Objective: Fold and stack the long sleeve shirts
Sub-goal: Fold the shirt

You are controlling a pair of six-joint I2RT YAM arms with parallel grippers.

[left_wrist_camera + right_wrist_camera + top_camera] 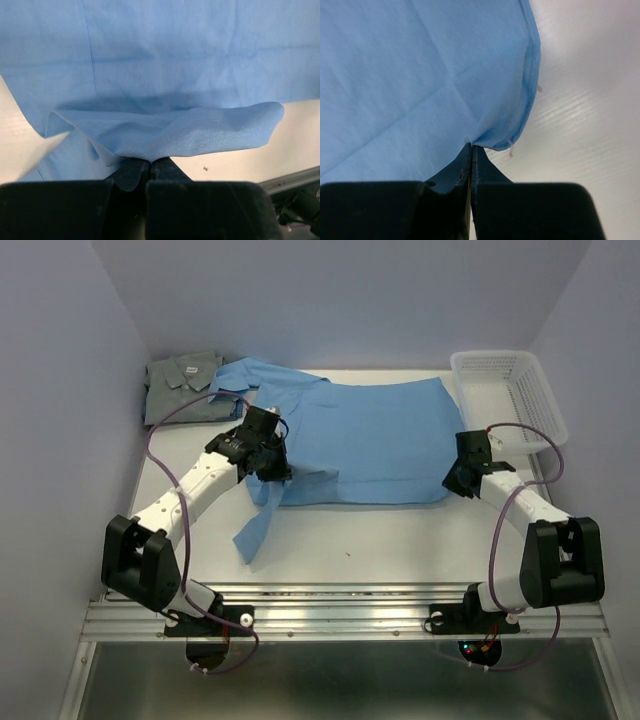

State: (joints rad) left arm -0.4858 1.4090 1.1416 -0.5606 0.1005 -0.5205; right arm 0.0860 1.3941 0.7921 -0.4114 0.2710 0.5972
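Top external: logged light blue shirt spread flat mid-frame, collar toward upper left, one sleeve trailing to lower left. Noted grey-green shirt lying folded at upper left, white mesh basket at upper right.

Left wrist: found left gripper pinched shut on a raised fold of blue cloth by the sleeve side.

Right wrist: found right gripper closed tight at the hem corner, apparently biting only a sliver of cloth.

Risks, judged:
- Could lose that thin corner bite on lifting, dropping one side and skewing the fold.
- Could drag the loose sleeve underneath and bunch it.
- Could pull unevenly between arms and wrinkle the panel.
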